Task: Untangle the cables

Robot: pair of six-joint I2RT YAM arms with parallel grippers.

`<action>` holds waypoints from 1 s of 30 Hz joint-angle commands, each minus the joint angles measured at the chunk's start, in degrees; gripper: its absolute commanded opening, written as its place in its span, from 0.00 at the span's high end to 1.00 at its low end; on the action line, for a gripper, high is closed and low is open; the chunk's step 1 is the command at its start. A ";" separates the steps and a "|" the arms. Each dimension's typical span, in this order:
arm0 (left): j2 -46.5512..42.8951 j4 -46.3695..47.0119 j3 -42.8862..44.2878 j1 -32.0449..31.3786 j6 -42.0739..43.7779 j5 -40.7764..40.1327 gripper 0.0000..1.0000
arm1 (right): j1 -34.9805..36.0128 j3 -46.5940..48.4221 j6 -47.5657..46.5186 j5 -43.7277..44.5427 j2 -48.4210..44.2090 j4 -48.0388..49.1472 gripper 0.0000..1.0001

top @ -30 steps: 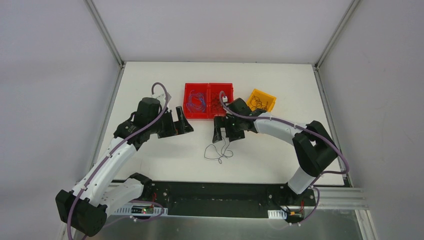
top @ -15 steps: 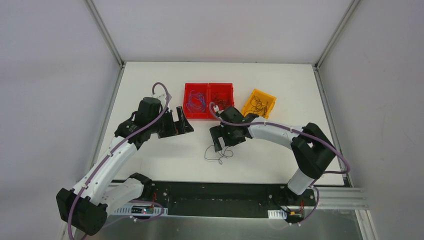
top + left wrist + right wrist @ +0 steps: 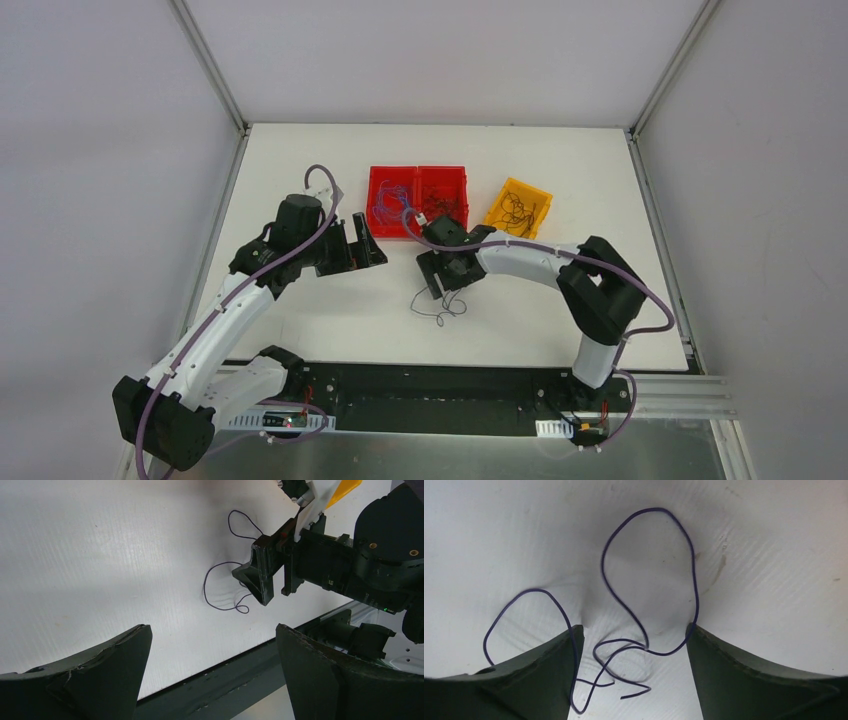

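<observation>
A thin purple cable (image 3: 621,641) lies in loose loops on the white table (image 3: 300,160), near the middle. The right claw (image 3: 447,290) is down over it, open, with one finger on each side. The left claw (image 3: 362,258), off to the left, is open too and holds nothing. Farther back, red bins (image 3: 417,171) and a yellow bin (image 3: 497,203) hold more cables (image 3: 392,207).

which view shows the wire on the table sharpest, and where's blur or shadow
Right wrist view: the wire is sharp, a soft grey shadow around it on the table. Left wrist view: the left claw is dark with little detail. Top view: even light, wire barely resolved.
</observation>
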 commanded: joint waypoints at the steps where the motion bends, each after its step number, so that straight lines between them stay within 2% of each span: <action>1: 0.04 -0.44 1.72 0.42 1.40 0.41 0.02 | 1.01 1.85 -0.09 5.60 1.59 -2.82 0.32; 3: 0.22 -0.44 1.92 0.49 1.75 0.41 0.02 | 1.12 1.94 0.14 6.34 1.98 -2.57 0.52; 9: 0.27 -0.52 2.42 0.43 2.44 0.52 0.02 | 1.14 1.39 2.06 8.42 0.18 -0.13 0.99; 14: 0.11 -0.61 2.59 0.47 2.56 0.24 0.03 | -0.98 0.30 3.81 7.77 -6.55 2.96 1.00; 21: 0.74 -0.61 2.51 0.44 2.21 0.16 0.03 | -13.86 0.62 6.34 1.40 -17.12 5.60 1.00; 26: 1.15 -0.60 3.16 0.43 2.33 0.35 0.03 | -23.62 6.16 8.09 -3.04 -16.73 3.93 1.00; 30: 1.19 -0.62 3.42 0.42 2.39 0.66 0.03 | -28.15 10.47 10.00 0.33 -14.95 2.75 1.00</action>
